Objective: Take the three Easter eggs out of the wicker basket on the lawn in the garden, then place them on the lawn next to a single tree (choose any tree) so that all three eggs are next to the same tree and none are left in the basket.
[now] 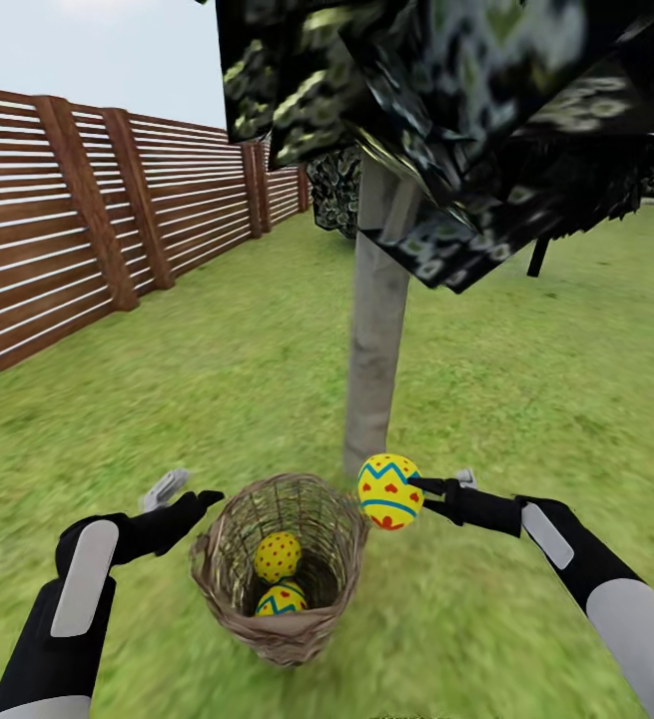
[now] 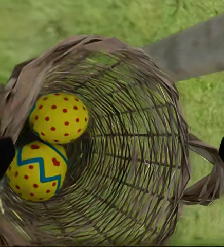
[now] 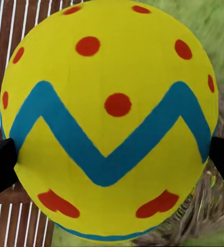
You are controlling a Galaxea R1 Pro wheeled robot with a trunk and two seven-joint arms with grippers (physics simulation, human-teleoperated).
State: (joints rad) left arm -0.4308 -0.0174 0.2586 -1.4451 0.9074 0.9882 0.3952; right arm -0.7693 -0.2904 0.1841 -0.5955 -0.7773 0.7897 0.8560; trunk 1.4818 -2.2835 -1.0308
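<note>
The wicker basket [image 1: 285,619] stands on the lawn [image 1: 197,379] just in front of the tree's grey trunk [image 1: 376,330]. Two Easter eggs lie inside it, a dotted one [image 1: 278,555] above a zigzag one [image 1: 282,600]. My right gripper [image 1: 413,490] is shut on the third egg [image 1: 388,490], held in the air by the basket's right rim, close to the trunk. In the right wrist view this egg [image 3: 109,118] sits between both fingertips [image 3: 1,167]. My left gripper [image 1: 187,496] hangs open beside the basket's left rim. Its wrist view looks down on both eggs [image 2: 58,117] [image 2: 36,171] in the basket [image 2: 143,154].
A brown slat fence [image 1: 87,230] runs along the left side. The tree's dark speckled canopy [image 1: 446,120] hangs low overhead. A bush [image 1: 336,190] stands behind the trunk. Grass stretches to the left and right of the trunk.
</note>
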